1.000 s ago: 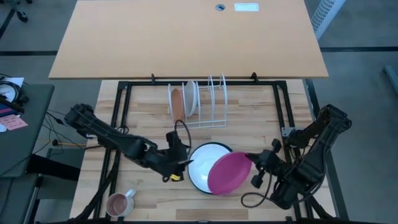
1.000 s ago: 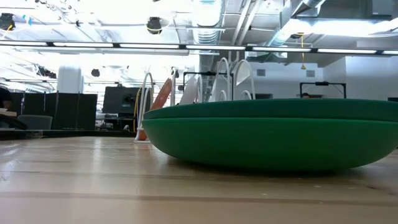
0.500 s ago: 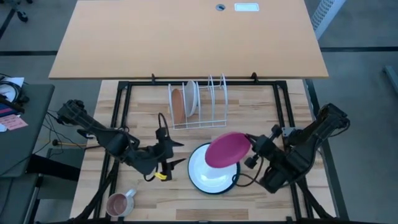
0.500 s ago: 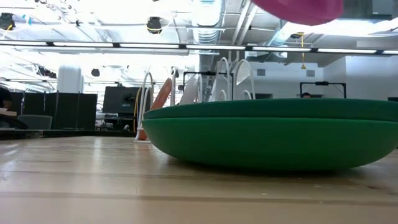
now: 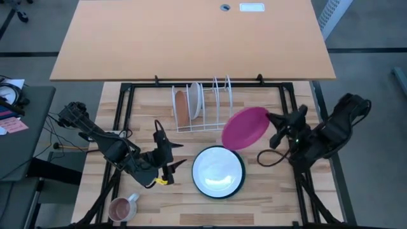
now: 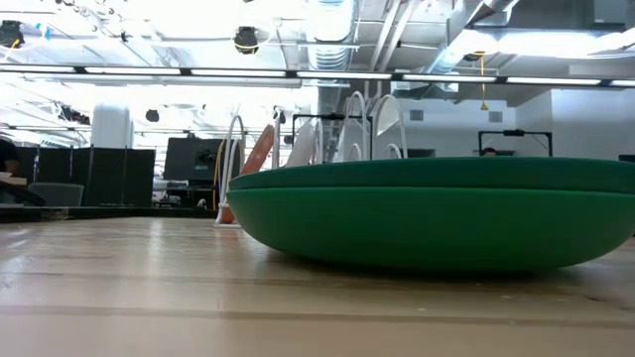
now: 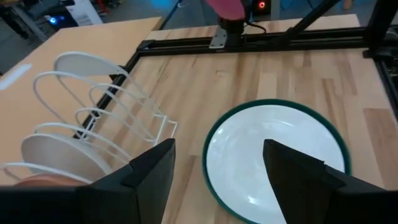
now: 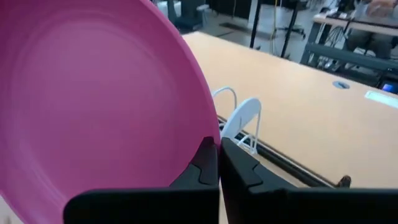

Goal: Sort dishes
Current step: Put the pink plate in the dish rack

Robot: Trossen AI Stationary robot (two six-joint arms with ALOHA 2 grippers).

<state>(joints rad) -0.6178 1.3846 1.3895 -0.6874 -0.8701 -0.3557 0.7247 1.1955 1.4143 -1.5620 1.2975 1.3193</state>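
Just right of the wire rack, the magenta plate is pinched at its rim by the right gripper; rigid, light, likely slippery, so edge grip is advised. Left gripper is held part open near the green-rimmed white plate.

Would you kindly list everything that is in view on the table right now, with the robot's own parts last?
Pink plate: one, magenta, held off the table beside the rack.
Green plate: one, dark green rim, white inside, flat at the table's middle front.
Orange plate: one, orange-brown, upright in the rack.
White plates: two, white, upright in the rack.
Rack: one, white wire, table's rear middle.
Mug: one, pink, front left corner.
Left gripper: open, empty, left of the green plate.
Right gripper: shut on the pink plate's rim.
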